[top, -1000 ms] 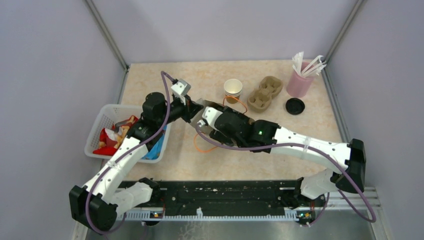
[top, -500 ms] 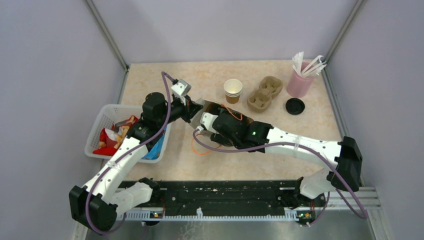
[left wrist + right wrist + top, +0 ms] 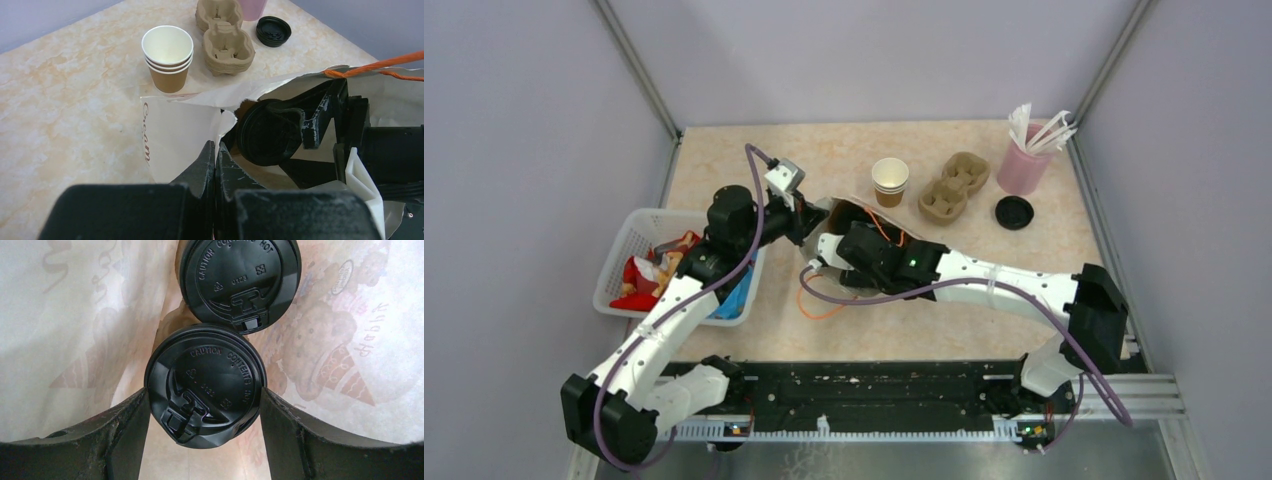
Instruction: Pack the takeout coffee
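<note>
Since half a second ago, we see the right arm has slid further left and driven its wrist deeper into the paper bag (image 3: pixel 840 208), while the left arm has stayed where it was. The bag stands upright on a beige marbled table (image 3: pixel 744 160) closed in by pale lilac walls with metal posts at the far corners. Just beyond the bag stands a stack of open paper cups (image 3: pixel 168 57), and beyond the bag to the right lie the pulp carrier (image 3: pixel 223 37), a loose black lid (image 3: pixel 273 31) and a pink cup of white sticks (image 3: pixel 1022 165). Left of the bag sits a white basket (image 3: pixel 629 245) of coloured packets. The left arm rises from its base, crosses above the basket and bends at the wrist toward the bag, where the left gripper (image 3: pixel 215 160) is clenched on the torn rim, keeping the mouth open. The right arm stretches low and leftward into that mouth. Inside the bag, the right gripper (image 3: pixel 204 396) grasps the held cup (image 3: pixel 205 382), one finger pressed against each side of its black lid. The second cup (image 3: pixel 239 282), also lidded, lies deeper in the bag, touching the held one. An orange cord handle (image 3: pixel 380 64) runs along the bag's upper edge.
</note>
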Robot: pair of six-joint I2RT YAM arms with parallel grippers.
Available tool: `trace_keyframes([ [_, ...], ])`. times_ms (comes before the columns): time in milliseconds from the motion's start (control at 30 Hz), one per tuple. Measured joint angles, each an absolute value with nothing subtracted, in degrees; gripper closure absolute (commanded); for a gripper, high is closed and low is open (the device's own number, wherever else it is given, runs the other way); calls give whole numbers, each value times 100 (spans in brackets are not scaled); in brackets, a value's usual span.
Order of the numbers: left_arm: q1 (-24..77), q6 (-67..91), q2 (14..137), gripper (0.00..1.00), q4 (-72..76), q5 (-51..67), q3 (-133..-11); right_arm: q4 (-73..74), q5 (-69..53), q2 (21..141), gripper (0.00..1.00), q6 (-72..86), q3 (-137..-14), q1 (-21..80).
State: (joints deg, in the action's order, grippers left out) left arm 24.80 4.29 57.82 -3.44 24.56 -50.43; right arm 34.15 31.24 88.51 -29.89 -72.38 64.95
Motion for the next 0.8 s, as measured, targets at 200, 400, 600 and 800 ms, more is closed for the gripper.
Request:
trace_keyframes([
  [200,2480,432,5774,100,-375,2458,-5046,3489,3124,8973,31,-3122,-7526,6497],
  [400,2480,434,5760,100,-504,2436,-5046,3616,3118,9203,30,-3247,-7815,6504],
  [600,2480,434,5693,100,-521,2436,-5046,3776,3142,9253,30,-3258,-7885,6508],
  [800,2480,432,5629,100,-582,2436,-5046,3634,3105,9209,30,-3301,-7714,6497],
])
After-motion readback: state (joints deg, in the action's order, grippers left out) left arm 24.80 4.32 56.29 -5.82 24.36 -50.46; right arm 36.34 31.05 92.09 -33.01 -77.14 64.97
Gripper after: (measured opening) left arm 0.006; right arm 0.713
